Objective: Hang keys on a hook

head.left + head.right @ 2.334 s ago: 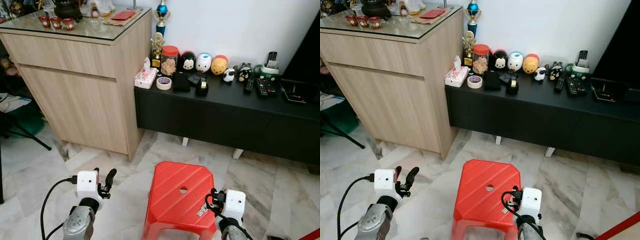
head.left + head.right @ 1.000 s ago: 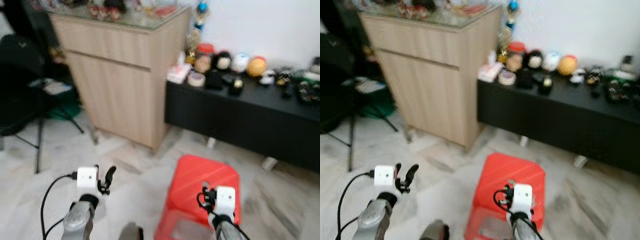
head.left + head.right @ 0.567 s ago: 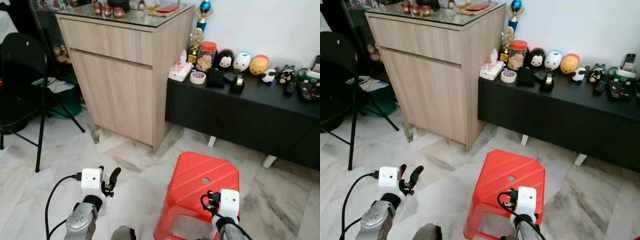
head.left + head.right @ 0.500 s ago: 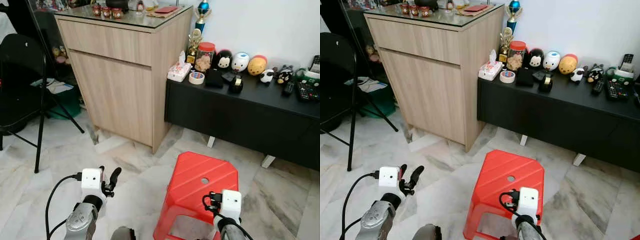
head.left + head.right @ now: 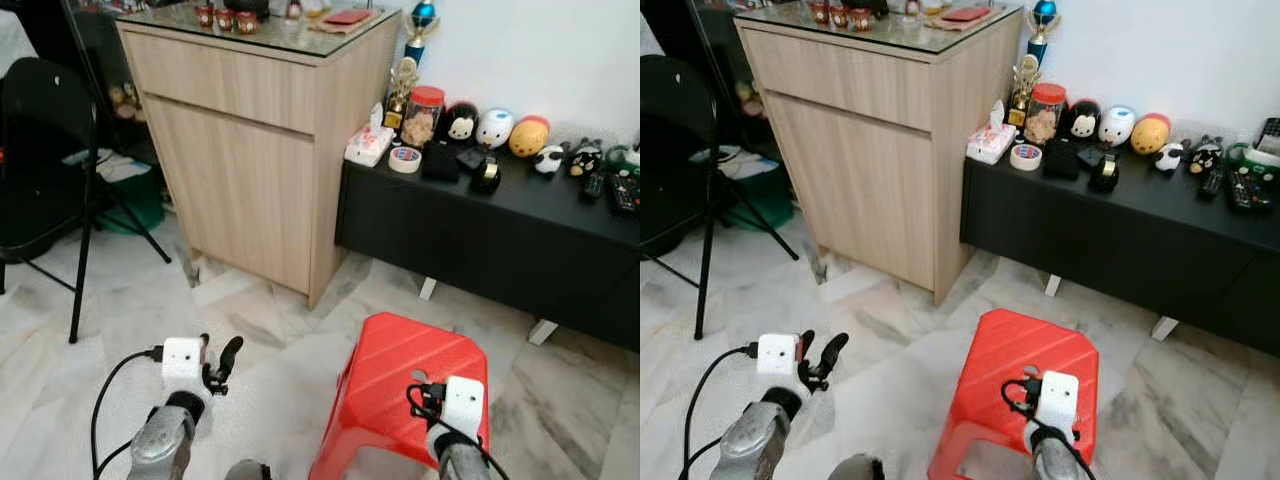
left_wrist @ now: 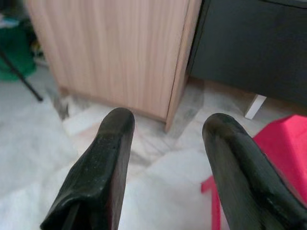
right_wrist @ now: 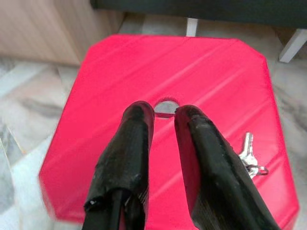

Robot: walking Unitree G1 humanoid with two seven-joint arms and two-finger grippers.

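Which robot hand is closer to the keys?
Right. The right gripper hovers over the red stool, beside the keys. The left gripper hangs over bare floor.

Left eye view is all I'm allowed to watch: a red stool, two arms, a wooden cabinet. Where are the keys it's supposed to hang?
Observer: In the right wrist view, the keys lie flat on top of the red stool. They are beside the right gripper, not in it.
Operator: Near the middle of the stool?
Observer: No. They sit toward one edge, apart from the round hole in the centre, which the right gripper points at.
Operator: And the other hand?
Observer: The left wrist view shows the left gripper wide open and empty, aimed at the foot of the wooden cabinet.
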